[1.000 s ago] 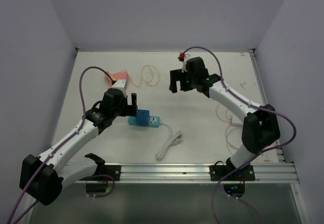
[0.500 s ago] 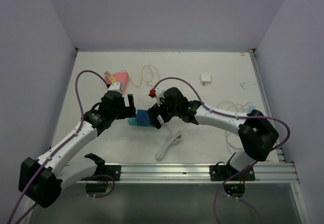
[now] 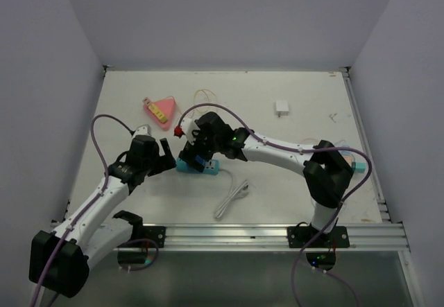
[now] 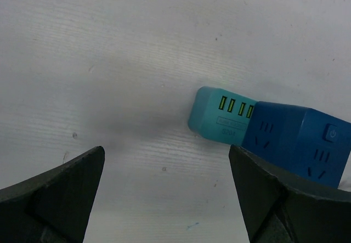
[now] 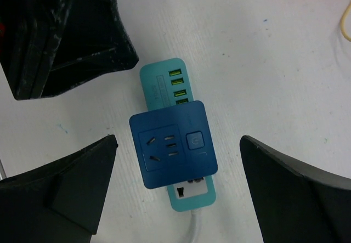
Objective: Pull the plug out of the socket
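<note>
A dark blue cube plug (image 5: pixel 171 143) sits plugged into a teal socket strip (image 5: pixel 162 78) lying flat on the white table. In the top view the plug (image 3: pixel 197 161) and strip (image 3: pixel 212 168) lie left of centre. My right gripper (image 5: pixel 175 182) hovers straight above the plug, open, with one finger on each side and neither touching it. My left gripper (image 4: pixel 167 199) is open and empty, low over the table just left of the strip's end (image 4: pixel 222 121). The plug (image 4: pixel 296 141) shows behind that end. In the top view the left gripper (image 3: pixel 166 156) is beside the right gripper (image 3: pixel 194 149).
The strip's white cable (image 3: pixel 232 197) trails toward the front rail (image 3: pixel 277 234). A pink triangle (image 3: pixel 164 106) and thin yellow loops (image 3: pixel 205 98) lie behind. A small white adapter (image 3: pixel 282 107) sits at the back right. The left gripper's fingers (image 5: pixel 71 34) crowd the strip's far end.
My right arm has swung from the back of the table leftward and now hovers over the plug. My left gripper has drawn back a little to the left of the strip.
</note>
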`<state>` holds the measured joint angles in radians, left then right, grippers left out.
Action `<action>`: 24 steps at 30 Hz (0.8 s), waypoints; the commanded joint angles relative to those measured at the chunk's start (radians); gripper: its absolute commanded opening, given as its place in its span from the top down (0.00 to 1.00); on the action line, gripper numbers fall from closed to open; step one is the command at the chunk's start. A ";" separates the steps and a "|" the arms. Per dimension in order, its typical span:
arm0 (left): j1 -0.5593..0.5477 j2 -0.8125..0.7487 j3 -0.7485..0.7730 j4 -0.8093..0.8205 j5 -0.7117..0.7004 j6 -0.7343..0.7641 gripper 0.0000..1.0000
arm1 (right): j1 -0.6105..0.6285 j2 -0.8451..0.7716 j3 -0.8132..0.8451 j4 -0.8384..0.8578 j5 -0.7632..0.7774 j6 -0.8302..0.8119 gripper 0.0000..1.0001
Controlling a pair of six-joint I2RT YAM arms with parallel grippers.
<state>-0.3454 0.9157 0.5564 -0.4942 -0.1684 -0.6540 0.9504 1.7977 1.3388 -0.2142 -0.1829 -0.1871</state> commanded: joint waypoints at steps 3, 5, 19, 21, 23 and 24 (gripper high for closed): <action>0.106 -0.026 -0.045 0.069 0.116 -0.027 0.00 | 0.017 0.080 0.089 -0.103 -0.004 -0.098 0.01; 0.129 -0.021 -0.065 0.085 0.159 -0.029 0.00 | 0.019 0.109 0.105 -0.117 0.011 -0.109 0.01; 0.149 -0.014 -0.118 0.160 0.311 -0.068 0.00 | 0.022 0.082 0.062 -0.079 -0.026 -0.086 0.71; 0.151 -0.021 -0.128 0.166 0.331 -0.088 0.01 | 0.021 0.049 0.016 -0.031 -0.036 -0.051 0.89; 0.151 -0.034 -0.142 0.171 0.355 -0.125 0.00 | 0.022 -0.006 -0.051 0.045 -0.027 0.023 0.97; 0.149 -0.038 -0.147 0.175 0.360 -0.140 0.00 | 0.022 -0.023 -0.076 0.073 -0.020 0.047 1.00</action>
<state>-0.2031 0.9020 0.4282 -0.3710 0.1326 -0.7303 0.9680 1.8881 1.3209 -0.2569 -0.1768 -0.2440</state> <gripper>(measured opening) 0.994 0.648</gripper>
